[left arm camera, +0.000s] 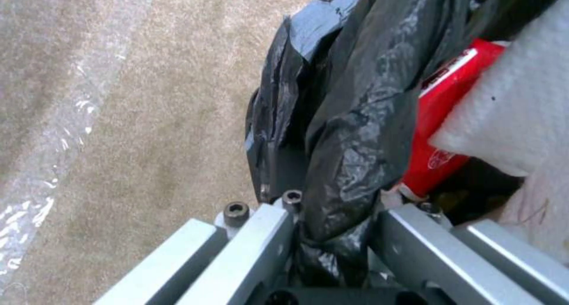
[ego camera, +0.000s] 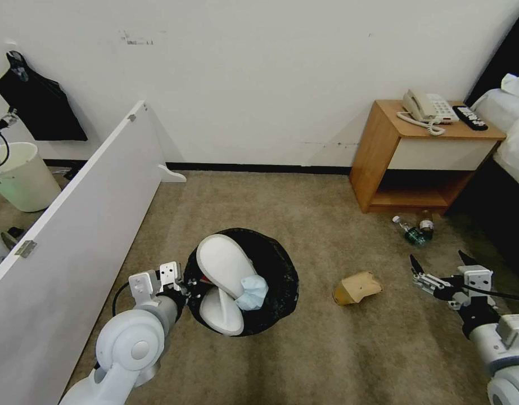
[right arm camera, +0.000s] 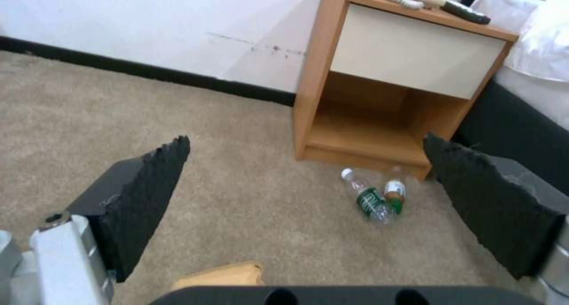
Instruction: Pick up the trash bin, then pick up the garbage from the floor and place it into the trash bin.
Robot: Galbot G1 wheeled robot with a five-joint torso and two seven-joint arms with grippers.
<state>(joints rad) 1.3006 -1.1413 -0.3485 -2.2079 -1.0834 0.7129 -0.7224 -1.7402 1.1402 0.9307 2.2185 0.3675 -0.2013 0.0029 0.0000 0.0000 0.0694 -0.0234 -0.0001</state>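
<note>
The trash bin (ego camera: 283, 269), lined with a black bag, is held over the carpet at centre. My left gripper (ego camera: 186, 287) is shut on its near-left rim; the left wrist view shows the bag (left arm camera: 355, 118) pinched between the fingers (left arm camera: 261, 238). Inside lie two white slippers (ego camera: 222, 264), a light-blue cloth (ego camera: 252, 292) and a red packet (left arm camera: 450, 127). On the floor to the right sit a brown cardboard piece (ego camera: 357, 287) and two plastic bottles (ego camera: 414, 230). My right gripper (ego camera: 439, 261) hovers open just right of the cardboard, its pads (right arm camera: 142, 198) wide apart, with the bottles (right arm camera: 376, 200) ahead of it.
A wooden nightstand (ego camera: 377, 152) with a phone (ego camera: 428, 107) and remote (ego camera: 470, 118) stands at the right against the wall, next to a bed (ego camera: 512, 124). A white panel (ego camera: 73, 225) runs along my left, with a pale bucket (ego camera: 20, 177) behind it.
</note>
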